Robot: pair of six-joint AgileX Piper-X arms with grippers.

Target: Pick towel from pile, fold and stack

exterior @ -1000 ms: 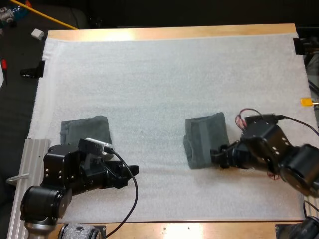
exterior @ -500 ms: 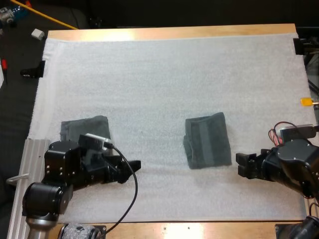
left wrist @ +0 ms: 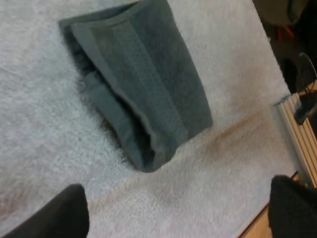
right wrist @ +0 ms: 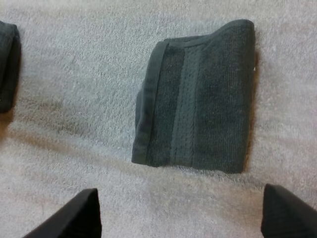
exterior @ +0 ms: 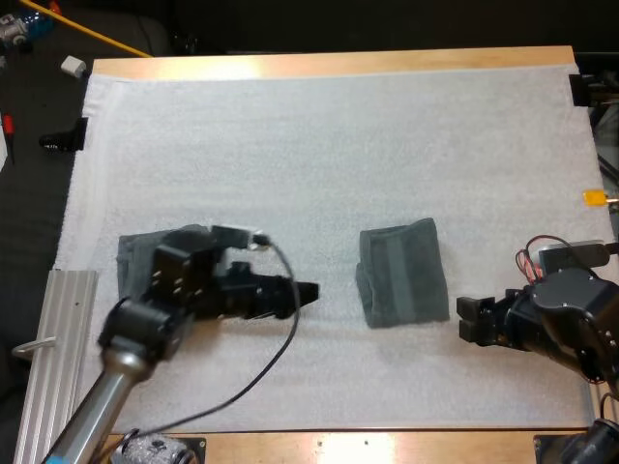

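- folded towel (exterior: 401, 273) is lying flat on the white mat (exterior: 319, 145) covering the worktop (exterior: 319, 64), a bit right of the middle
- left gripper (exterior: 306, 293) is near the towel's left edge and pointing at it, fingers (left wrist: 59, 215) spread wide with nothing in them
- right gripper (exterior: 467, 321) is just off the towel's near right corner, not touching, fingers (right wrist: 74, 215) also wide apart and empty
- second towel (exterior: 140, 253) lies at the mat's left side, partly hidden by the left arm

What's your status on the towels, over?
Left gripper open, short of the folded towel. Right gripper open, beside it, clear. Second towel behind left gripper. Nothing in the way.
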